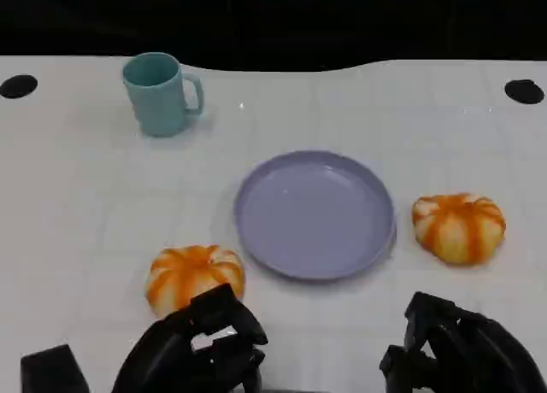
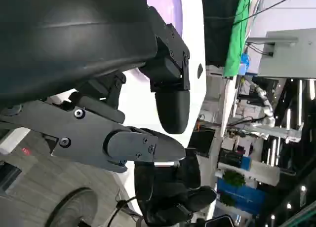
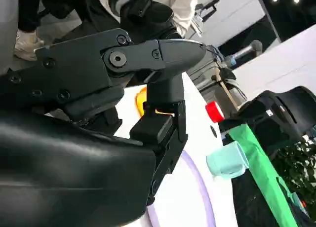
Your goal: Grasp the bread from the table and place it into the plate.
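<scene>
Reaching comes first: the left hand [image 1: 201,346] hovers empty with fingers nearly closed, just short of the near bread roll [image 1: 194,276] on the surface, left of the lavender plate [image 1: 314,214]. I'd come down over it and wrap gently. Right hand [image 1: 457,346] looks empty too, hard to tell.

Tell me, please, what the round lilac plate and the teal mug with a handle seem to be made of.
The round lilac plate looks like matte plastic: uniform colour, soft dull sheen, thin raised rim. The teal mug with a handle looks like glazed ceramic, or possibly plastic: thick wall, smooth surface, faint highlights. The pictures cannot settle either for certain.
</scene>
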### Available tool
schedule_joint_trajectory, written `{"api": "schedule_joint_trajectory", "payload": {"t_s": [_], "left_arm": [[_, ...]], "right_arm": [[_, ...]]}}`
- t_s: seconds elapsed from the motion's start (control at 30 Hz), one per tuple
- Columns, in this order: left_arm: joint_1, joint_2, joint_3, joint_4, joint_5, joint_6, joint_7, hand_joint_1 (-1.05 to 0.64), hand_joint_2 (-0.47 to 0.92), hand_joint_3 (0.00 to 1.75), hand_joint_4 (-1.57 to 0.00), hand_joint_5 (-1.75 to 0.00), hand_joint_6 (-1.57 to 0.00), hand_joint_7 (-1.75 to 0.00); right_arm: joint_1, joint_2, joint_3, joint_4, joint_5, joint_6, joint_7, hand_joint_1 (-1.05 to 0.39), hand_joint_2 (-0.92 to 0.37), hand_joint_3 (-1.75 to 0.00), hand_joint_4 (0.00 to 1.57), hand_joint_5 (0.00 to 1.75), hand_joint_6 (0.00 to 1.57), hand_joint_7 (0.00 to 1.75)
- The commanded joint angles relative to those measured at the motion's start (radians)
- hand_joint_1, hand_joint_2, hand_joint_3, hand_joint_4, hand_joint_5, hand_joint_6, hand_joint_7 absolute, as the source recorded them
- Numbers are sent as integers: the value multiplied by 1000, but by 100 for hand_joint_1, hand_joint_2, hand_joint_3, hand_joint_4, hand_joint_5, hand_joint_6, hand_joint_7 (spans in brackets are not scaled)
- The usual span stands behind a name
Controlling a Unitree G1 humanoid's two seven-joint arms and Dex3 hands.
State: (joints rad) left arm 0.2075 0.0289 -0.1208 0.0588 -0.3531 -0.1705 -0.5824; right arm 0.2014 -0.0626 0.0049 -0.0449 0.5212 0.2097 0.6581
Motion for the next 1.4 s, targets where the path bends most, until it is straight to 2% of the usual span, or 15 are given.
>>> {"api": "schedule_joint_trajectory", "payload": {"t_s": [0.03,0.57,0.93,1.17,1.27,1.33,1.4], "left_arm": [[-3,14,5,-1,7,0,-6,-55,92,24,-75,-175,-53,-150],[-3,12,7,-8,-3,20,-5,-53,92,23,-75,-175,-54,-149],[-2,1,16,-5,48,-58,25,-58,92,27,-71,-175,-51,-147],[-15,3,19,-19,102,-122,67,-54,92,28,-70,-175,-53,-130],[-8,14,15,-77,164,-111,123,-59,92,27,-67,-175,-56,-122],[-5,23,13,-106,212,-127,152,-64,92,28,-55,-170,-56,-113],[-3,37,13,-131,256,-130,177,-64,92,27,-51,-164,-55,-107]], "right_arm": [[-6,-6,-10,12,4,-18,9,-72,-92,-25,88,161,78,139],[-6,-6,-6,6,0,-16,-3,-72,-92,-24,88,161,78,138],[-13,0,-3,10,-2,-10,-10,-73,-92,-23,88,162,79,138],[-20,-1,1,8,-3,-6,-17,-73,-92,-22,89,162,79,138],[-21,-2,2,4,-2,2,-22,-74,-92,-22,89,161,79,139],[-22,-1,2,7,0,-1,-19,-73,-92,-23,89,160,79,139],[-23,-1,1,8,2,-1,-17,-73,-92,-23,89,160,78,140]]}}
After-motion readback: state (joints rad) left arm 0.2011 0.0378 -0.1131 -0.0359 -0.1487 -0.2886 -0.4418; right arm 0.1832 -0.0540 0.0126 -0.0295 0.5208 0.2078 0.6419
